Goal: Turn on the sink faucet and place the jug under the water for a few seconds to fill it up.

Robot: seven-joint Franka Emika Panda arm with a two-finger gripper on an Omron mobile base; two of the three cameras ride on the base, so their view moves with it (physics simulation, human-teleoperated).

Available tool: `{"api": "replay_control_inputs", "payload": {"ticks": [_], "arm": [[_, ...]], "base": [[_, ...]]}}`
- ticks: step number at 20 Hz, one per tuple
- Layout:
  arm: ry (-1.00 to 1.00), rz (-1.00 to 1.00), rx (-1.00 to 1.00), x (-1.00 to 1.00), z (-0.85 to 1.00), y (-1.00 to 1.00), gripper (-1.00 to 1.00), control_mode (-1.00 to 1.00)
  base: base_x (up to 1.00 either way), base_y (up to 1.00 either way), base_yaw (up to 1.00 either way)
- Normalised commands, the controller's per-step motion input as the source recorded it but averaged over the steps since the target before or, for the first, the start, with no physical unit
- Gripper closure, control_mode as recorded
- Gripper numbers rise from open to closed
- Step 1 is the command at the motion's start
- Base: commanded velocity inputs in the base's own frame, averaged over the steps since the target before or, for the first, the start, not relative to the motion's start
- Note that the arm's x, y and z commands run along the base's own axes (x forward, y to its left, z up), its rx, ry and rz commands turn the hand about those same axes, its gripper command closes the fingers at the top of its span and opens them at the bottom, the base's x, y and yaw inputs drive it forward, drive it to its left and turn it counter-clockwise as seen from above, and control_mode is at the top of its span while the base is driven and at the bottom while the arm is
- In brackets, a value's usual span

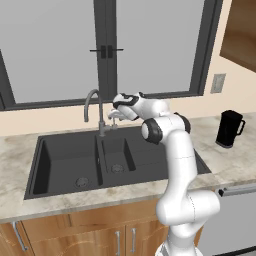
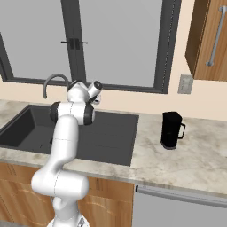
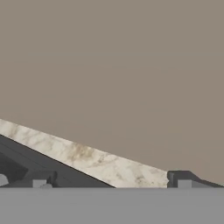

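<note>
Left base view: gripper at the tap, nothing filled yet.
Centre frame, the gripper [image 1: 114, 116] hangs released beside the sink faucet [image 1: 94, 107], near its base; no water runs into the sink [image 1: 60, 165], and the jug [image 1: 229, 128] waits at right on the counter [image 1: 220, 167], well apart. Right base view: jug [image 2: 172, 130] stands right of centre, untouched. Hand view: fingertips [image 3: 180, 180] spread wide; the lever is probably just below frame.
</note>
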Motion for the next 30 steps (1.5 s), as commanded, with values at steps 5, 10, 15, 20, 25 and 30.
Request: {"api": "replay_control_inputs", "payload": {"ticks": [5, 10, 15, 20, 25, 30], "arm": [[-0.06, 0.0, -0.12, 0.0, -0.08, 0.28, -1.0, -1.0], [-0.02, 0.0, -0.06, -0.07, -0.03, 0.14, -1.0, -1.0], [-0.1, 0.0, -0.01, -0.34, -0.25, 0.12, -1.0, -1.0], [-0.07, 0.0, 0.0, 0.0, -0.02, 0.12, -1.0, -1.0], [-0.03, -0.02, 0.0, 0.22, -0.05, 0.01, -1.0, -1.0], [0.0, 0.0, 0.0, 0.13, 0.0, 0.0, 1.0, -1.0]], "base": [[0.0, 0.0, 0.0], [0.0, 0.0, 0.0], [0.0, 0.0, 0.0], [0.0, 0.0, 0.0], [0.0, 0.0, 0.0], [0.0, 0.0, 0.0]]}}
